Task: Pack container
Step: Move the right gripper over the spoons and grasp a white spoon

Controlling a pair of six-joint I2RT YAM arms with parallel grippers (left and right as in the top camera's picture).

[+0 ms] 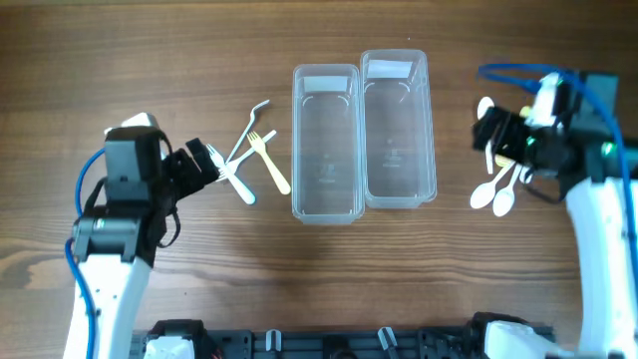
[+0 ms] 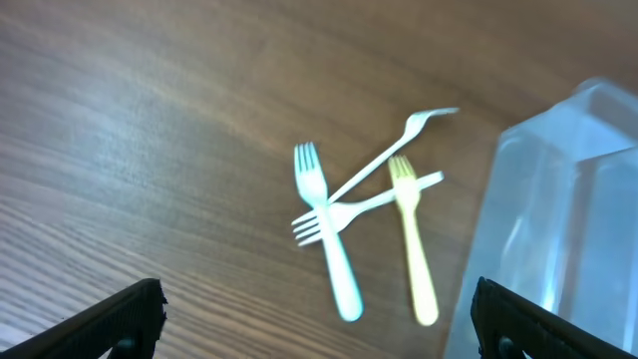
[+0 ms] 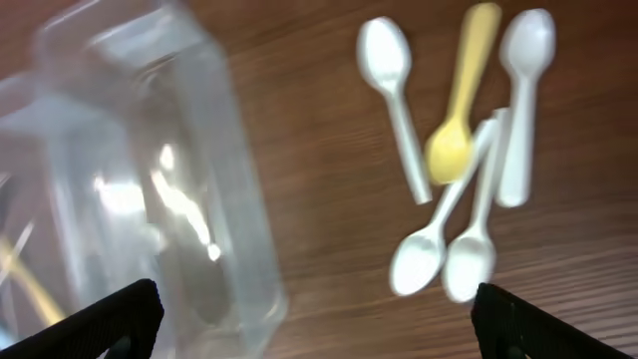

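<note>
Containers of clear plastic, two in number, stand side by side and touching at the middle of the wooden table (image 1: 100,60): the left container (image 1: 326,142) and the right container (image 1: 399,130), which is set a little farther back. The left gripper (image 1: 206,166) hangs just left of a heap of forks (image 2: 334,249), released and grasping nothing. In its wrist view its fingertips (image 2: 130,311) sit at the bottom corners of the frame, spread wide. The right gripper (image 1: 491,135) hangs over the spoons (image 3: 523,110) to the right of the containers, also spread wide and empty, with its fingertips (image 3: 115,317) far apart in its own wrist view. Neither claw touches the wood. The left wrist view gives the clearest count of forks: four, lying crossed, three whitish and one yellow fork (image 2: 416,249), with the corner of a container blurred at the right edge. The right wrist view counts five spoons, four white and one yellow spoon (image 3: 451,150), beside a blurred container wall. From overhead the right arm hides part of that cluster; only three white spoons can be made out, and the yellow one is partly hidden.
</note>
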